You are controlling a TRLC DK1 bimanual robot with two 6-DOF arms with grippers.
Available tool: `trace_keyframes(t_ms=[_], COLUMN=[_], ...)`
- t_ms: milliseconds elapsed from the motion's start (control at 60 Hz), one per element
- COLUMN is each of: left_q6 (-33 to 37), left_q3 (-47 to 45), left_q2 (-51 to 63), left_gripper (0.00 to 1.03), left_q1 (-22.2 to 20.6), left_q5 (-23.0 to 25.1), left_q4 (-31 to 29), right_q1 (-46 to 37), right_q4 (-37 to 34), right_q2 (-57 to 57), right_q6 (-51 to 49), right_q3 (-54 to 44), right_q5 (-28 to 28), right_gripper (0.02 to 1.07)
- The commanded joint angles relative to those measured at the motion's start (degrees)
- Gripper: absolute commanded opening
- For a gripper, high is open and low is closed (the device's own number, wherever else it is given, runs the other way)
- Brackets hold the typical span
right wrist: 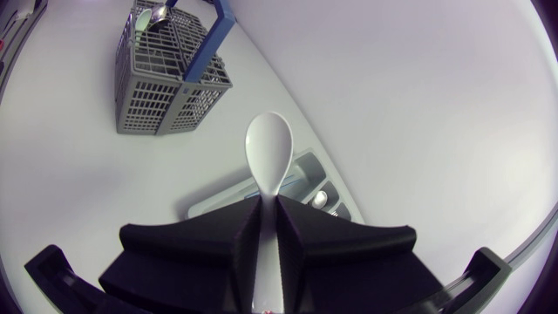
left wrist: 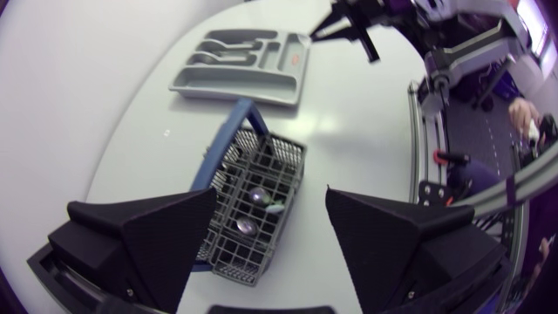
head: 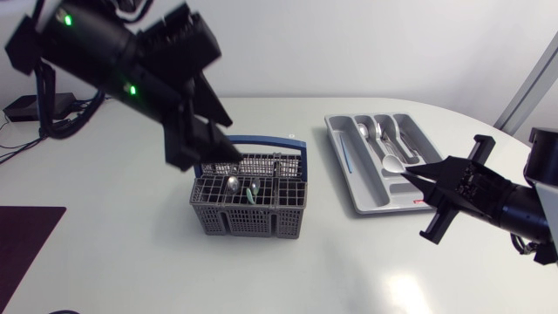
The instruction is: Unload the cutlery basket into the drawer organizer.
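The grey cutlery basket [head: 248,222] with a blue handle stands mid-table. In it lie a metal spoon [head: 233,183] and a green-handled piece [head: 251,194]. My left gripper [head: 207,150] hangs high above the basket. In the left wrist view its fingers [left wrist: 148,235] are spread wide, the gripper [left wrist: 270,218] open and empty over the basket [left wrist: 281,164]. My right gripper [head: 418,177] is shut on a white spoon [head: 394,164] over the near right part of the grey organizer [head: 384,199]. The spoon [right wrist: 268,153] sticks out ahead of the right gripper [right wrist: 268,205].
The organizer holds metal spoons [head: 375,135] in its middle slots and a thin blue piece [head: 344,157] in its left slot. A dark mat [head: 26,235] lies at the table's left edge. Open tabletop lies in front of the basket.
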Motion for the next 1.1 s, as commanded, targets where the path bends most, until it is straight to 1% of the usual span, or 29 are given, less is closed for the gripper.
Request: trace_keyframes(t_ms=[0,167,267,367,533,600,650,733,883,967,1083], left_q6=[8.4,16.7,22.3,27.1,35.8,39.4,42.1,45.5,49.5,51.2,53.2], left_q3=[-5.5,-8.7,-10.7,-12.3,-15.0,-15.9,-16.3,-16.5,-16.4,-16.7,-16.6], left_q2=[-2.0,-2.4,-2.4,-2.5,-2.7,-2.5,-2.2,-1.8,-0.6,-0.3,0.9], left_gripper=[0.88,0.88,0.88,0.88,0.88,0.88,0.88,0.88,0.88,0.87,0.87], left_q1=[-0.4,-0.3,-0.2,-0.2,-0.1,-0.2,-0.5,-1.4,-3.3,-4.2,-4.9], left_q5=[-0.8,-0.8,-0.8,-0.8,-1.0,-1.0,-1.2,-2.5,-5.4,-5.9,-7.6], left_q4=[1.0,0.9,1.2,1.5,2.6,2.7,3.0,3.1,3.2,3.7,4.8], right_q1=[-3.4,-8.2,-10.9,-14.1,-17.7,-18.2,-18.7,-18.7,-18.1,-17.8,-17.4], right_q4=[-1.7,-4.2,-5.0,-11.2,-17.7,-19.9,-22.8,-25.3,-25.1,-24.8,-23.5], right_q2=[4.6,14.5,20.0,26.2,36.7,40.5,43.4,47.2,52.0,54.2,56.3], right_q6=[-6.4,-14.9,-20.7,-27.5,-35.5,-37.8,-39.6,-42.6,-46.2,-48.7,-49.5], right_q3=[2.8,7.0,9.9,15.6,24.9,28.3,31.4,34.2,35.9,36.2,37.1], right_q5=[-2.9,-6.6,-7.7,-9.1,-9.1,-7.9,-7.2,-4.9,-1.1,1.3,3.3], right_gripper=[0.17,0.17,0.17,0.16,0.16,0.16,0.16,0.16,0.16,0.16,0.16])
